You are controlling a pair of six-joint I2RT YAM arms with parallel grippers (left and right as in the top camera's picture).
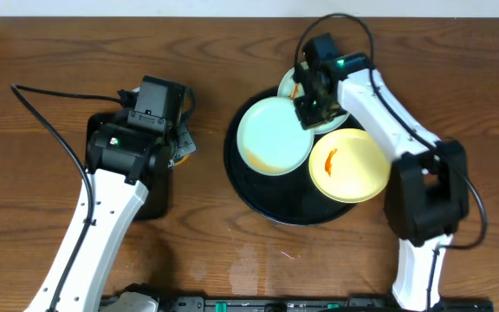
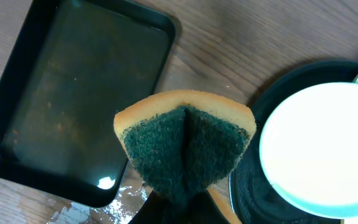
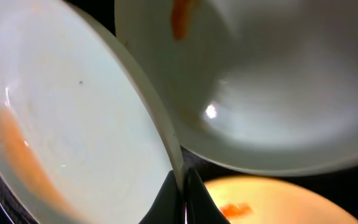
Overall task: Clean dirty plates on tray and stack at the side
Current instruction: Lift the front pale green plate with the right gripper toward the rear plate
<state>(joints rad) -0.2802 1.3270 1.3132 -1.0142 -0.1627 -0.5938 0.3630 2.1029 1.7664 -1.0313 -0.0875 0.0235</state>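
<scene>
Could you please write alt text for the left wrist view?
A folded yellow sponge with a dark green scouring face fills the centre, pinched from below by the left gripper. A black rectangular tray lies to its left on the wooden table; to the right, a pale blue plate overlaps the round black tray.

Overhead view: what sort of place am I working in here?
Probably a lab bench staged for dishwashing: wooden table, black tray of orange-smeared plates, sponge in the left gripper.

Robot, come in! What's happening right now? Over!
Left hand shut on sponge. Right hand pinching front blue plate's rim. All three smeared, other two on round tray. Crowded by back blue plate.
</scene>
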